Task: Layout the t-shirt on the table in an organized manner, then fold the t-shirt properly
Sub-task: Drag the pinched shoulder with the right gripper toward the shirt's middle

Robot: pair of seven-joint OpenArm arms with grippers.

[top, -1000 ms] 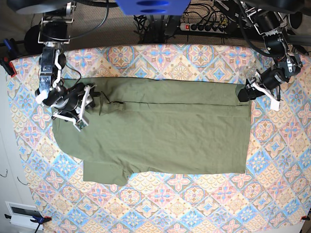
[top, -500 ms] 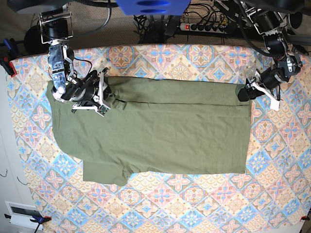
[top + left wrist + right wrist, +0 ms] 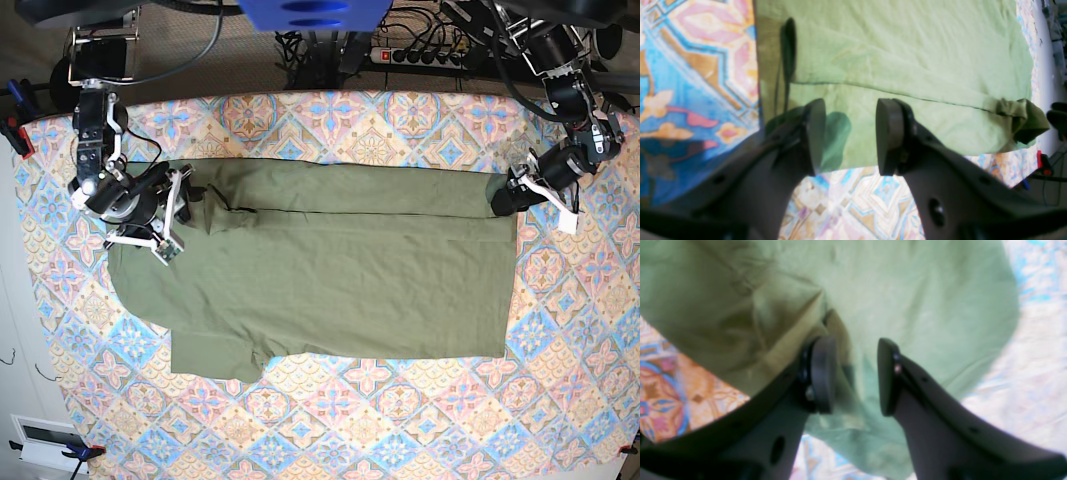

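Olive t-shirt spread sideways on our patterned table

We see the olive-green t-shirt (image 3: 330,270) lying flat across the middle of the table (image 3: 400,420), its straight hem edge toward 3 o'clock and its shoulder end toward 9 o'clock; a long strip along the 12 o'clock edge is folded over the body, one sleeve juts out toward 7 o'clock, the cloth near 10 o'clock is bunched, and the table's pink, blue and cream tiles show all round it

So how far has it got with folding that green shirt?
The t-shirt lies spread on the table, with one long strip along its far edge already turned over. Both grippers, left and right, sit open at the ends of that strip. The remaining folds are left.
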